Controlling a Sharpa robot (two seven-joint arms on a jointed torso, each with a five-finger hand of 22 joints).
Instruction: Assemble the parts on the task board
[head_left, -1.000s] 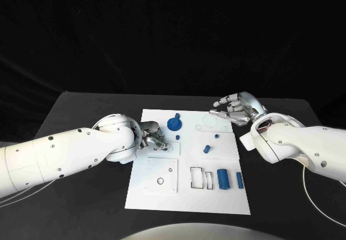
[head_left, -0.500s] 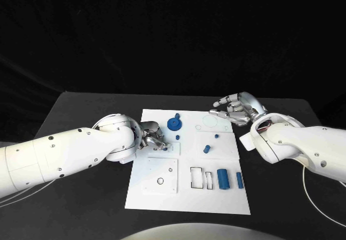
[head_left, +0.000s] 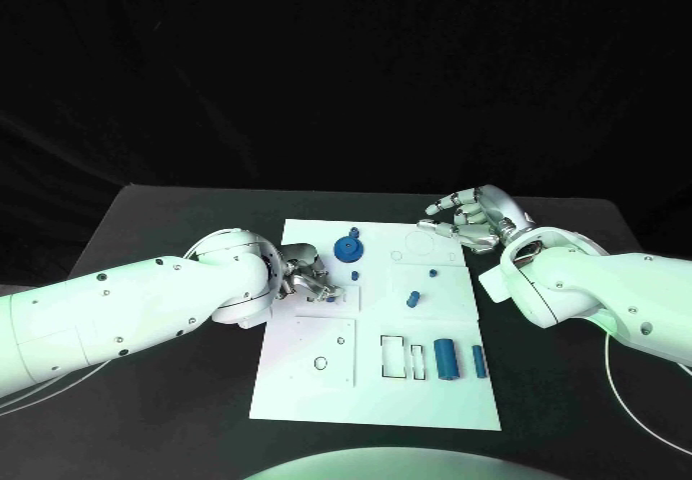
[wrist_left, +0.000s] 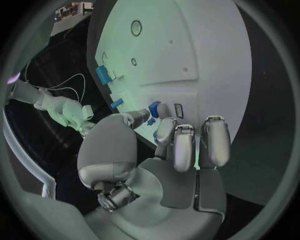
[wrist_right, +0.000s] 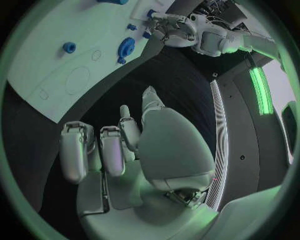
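The white task board (head_left: 378, 400) lies mid-table. My left hand (head_left: 304, 279) hovers over its left edge and holds thumb and finger apart beside a small blue part (wrist_left: 154, 108), above the board by a small square outline. On the board lie a blue gear-like disc (head_left: 348, 246), a small blue peg (head_left: 414, 297), a tiny blue stud (head_left: 431, 270) and two blue cylinders (head_left: 446, 357) near the right edge. My right hand (head_left: 469, 217) hangs over the board's far right corner, fingers loosely bent, thumb apart, holding nothing.
The board (wrist_left: 187, 45) carries round and rectangular outlines, among them a square plate outline (head_left: 323, 352) at the near left. Black table surface (head_left: 159, 230) surrounds the board on all sides. My right forearm (head_left: 591, 290) lies along the board's right side.
My right hand has stayed put by the board's far corner. The left hand stays part open in nearly the same spot.
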